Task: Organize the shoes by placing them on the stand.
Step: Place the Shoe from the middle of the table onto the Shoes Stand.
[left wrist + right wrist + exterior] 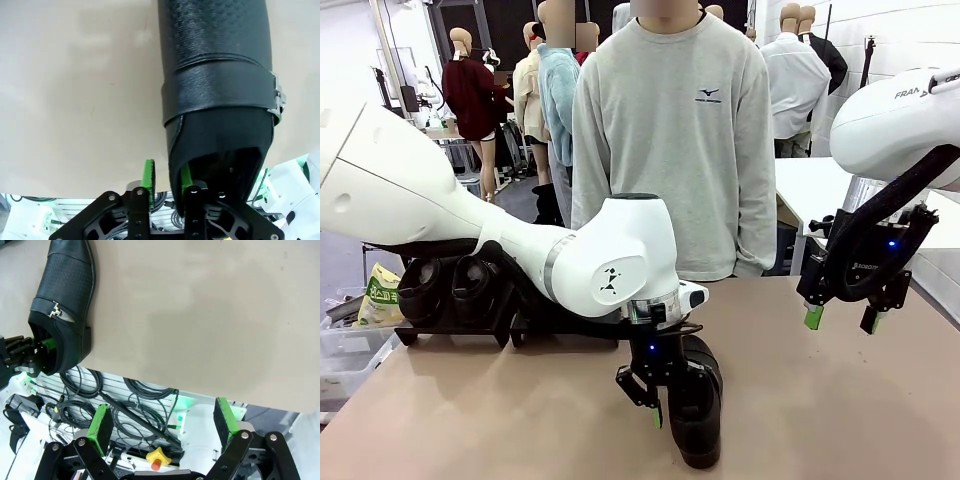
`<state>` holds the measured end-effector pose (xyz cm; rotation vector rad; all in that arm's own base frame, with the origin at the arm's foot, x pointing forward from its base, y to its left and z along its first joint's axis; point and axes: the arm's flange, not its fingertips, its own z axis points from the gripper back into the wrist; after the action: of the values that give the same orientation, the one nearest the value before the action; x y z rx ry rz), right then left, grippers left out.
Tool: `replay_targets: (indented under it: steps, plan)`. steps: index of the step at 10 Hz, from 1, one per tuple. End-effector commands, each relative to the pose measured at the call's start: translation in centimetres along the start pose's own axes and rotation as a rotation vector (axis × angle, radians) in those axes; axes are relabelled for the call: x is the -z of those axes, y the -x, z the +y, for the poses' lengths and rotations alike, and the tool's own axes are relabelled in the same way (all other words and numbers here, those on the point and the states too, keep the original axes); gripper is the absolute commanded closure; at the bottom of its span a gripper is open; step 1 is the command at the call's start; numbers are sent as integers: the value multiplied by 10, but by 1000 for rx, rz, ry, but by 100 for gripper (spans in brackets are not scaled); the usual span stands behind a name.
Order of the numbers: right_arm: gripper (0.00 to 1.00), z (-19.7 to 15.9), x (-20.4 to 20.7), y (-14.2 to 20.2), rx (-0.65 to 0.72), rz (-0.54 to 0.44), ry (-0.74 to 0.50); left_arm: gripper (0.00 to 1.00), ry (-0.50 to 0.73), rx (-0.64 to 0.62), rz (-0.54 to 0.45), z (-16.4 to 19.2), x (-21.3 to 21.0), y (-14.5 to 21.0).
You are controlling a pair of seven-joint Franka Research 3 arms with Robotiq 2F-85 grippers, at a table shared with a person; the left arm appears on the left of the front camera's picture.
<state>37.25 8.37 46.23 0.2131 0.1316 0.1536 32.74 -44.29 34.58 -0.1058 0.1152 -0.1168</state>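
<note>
The shoe (698, 415) you are working on lies on the tabletop (840, 410) near the robot's edge, just right of centre, toe pointing away from the left arm and heel opening toward it. It is a black slip-on with a perforated, textured upper, a strap across the instep and a small metal buckle (278, 96) on one side. Judge it as light and semi-stiff: the sole and heel should hold shape, but the collar wall is thinner and will likely flex under a pinch. The left gripper (656, 392) has its fingers (148, 176) straddling the collar wall at the heel, one green pad outside and one inside the opening, drawn close around that wall; whether they already bear on it firmly you cannot tell. That rim is a sensible place to take hold, since the matte surface looks grippy rather than slick, but expect the toe to sag when you lift from one end, so bite deep. Keep off the buckle. The right gripper (840, 318) hangs above the tabletop at the right with its fingers (101, 424) spread wide and nothing between them. The stand (455, 325) sits at the far left, with two shoes (448, 285) already on it, partly behind the left arm.
</note>
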Motion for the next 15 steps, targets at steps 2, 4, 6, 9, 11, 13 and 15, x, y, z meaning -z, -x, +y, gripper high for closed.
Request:
replay_targets:
  steps: [2, 4, 6, 9, 11, 13, 15]
  plan:
    - [0, 0, 1, 2, 2, 5, -3, 100, 28, 32, 44, -4, 7, -9]
    - [0, 0, 1, 2, 2, 5, -3, 100, 28, 39, 48, -4, 7, -12]
    - [0, 0, 1, 2, 2, 5, -3, 100, 27, 60, 13, -5, -5, -9]
    - [0, 0, 1, 2, 2, 5, -3, 100, 44, 109, -114, -2, -86, 14]
    - [0, 0, 1, 2, 2, 5, -3, 100, -27, 146, -262, 24, -147, 28]
    - [0, 0, 1, 2, 2, 5, -3, 100, -151, 73, -418, 85, -189, 14]
    - [0, 0, 1, 2, 2, 5, -3, 100, -138, -25, -478, 146, -203, -3]
